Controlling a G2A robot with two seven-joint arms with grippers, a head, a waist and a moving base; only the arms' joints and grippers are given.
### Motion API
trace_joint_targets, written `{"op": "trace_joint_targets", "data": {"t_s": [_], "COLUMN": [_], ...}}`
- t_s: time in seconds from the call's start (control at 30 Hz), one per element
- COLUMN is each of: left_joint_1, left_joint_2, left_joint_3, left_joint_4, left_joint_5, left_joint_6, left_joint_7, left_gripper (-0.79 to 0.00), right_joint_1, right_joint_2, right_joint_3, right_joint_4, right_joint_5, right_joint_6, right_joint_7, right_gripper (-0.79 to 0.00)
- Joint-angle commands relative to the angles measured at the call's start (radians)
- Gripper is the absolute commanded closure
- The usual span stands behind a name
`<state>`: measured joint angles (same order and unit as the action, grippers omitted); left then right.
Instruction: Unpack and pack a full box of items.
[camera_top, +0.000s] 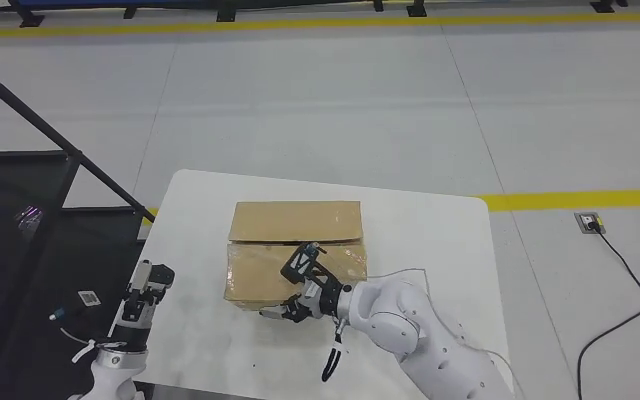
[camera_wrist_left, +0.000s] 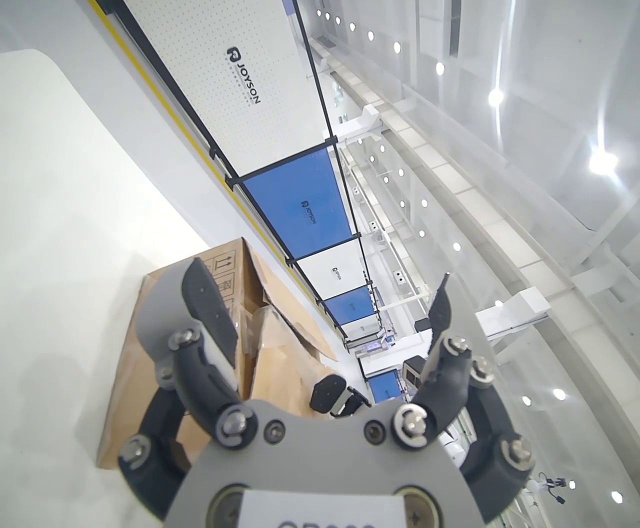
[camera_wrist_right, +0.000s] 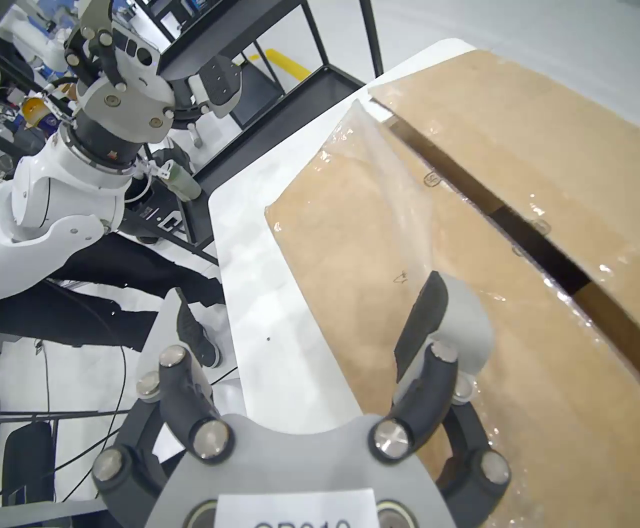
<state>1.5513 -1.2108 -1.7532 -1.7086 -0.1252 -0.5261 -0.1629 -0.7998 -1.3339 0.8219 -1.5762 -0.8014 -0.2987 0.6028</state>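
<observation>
One cardboard box (camera_top: 295, 250) lies on the middle of the table (camera_top: 430, 240); two claws, both spread open and holding nothing; right gripper (camera_top: 290, 286) at its near edge, left gripper (camera_top: 148, 285) well apart; white tabletop, grey floor (camera_top: 300, 100).

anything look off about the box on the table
Yes: on the cardboard box, the clear tape stands up loose and crinkled from one top flap, and a dark gap shows between the two flaps, so it is not sealed.
</observation>
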Motion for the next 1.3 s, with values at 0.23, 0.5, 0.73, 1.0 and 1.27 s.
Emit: {"op": "trace_joint_targets", "data": {"t_s": [0.23, 0.5, 0.73, 1.0, 1.27], "left_joint_1": [-0.001, -0.002, -0.002, -0.013, -0.020], "left_joint_2": [-0.001, -0.003, -0.004, -0.006, -0.007], "left_joint_3": [-0.003, -0.004, -0.008, -0.001, -0.005], "left_joint_4": [0.000, 0.001, 0.010, 0.011, 0.023], "left_joint_5": [-0.008, -0.012, -0.013, -0.008, -0.011], "left_joint_6": [0.000, 0.001, 0.002, 0.008, 0.010], "left_joint_7": [-0.010, -0.013, -0.013, -0.018, -0.021], "left_gripper": [-0.785, -0.785, -0.785, -0.785, -0.785], "right_joint_1": [-0.049, -0.048, -0.033, -0.026, 0.008], "right_joint_2": [0.000, 0.000, 0.011, 0.010, -0.010], "right_joint_3": [0.033, 0.096, 0.105, 0.051, -0.002], "right_joint_4": [-0.051, -0.038, -0.032, -0.048, -0.001], "right_joint_5": [-0.077, -0.046, 0.131, 0.085, 0.003], "right_joint_6": [0.066, 0.082, -0.180, -0.153, -0.061], "right_joint_7": [-0.138, -0.164, 0.039, 0.139, 0.084], "right_gripper": [-0.785, -0.785, -0.785, -0.785, -0.785]}}
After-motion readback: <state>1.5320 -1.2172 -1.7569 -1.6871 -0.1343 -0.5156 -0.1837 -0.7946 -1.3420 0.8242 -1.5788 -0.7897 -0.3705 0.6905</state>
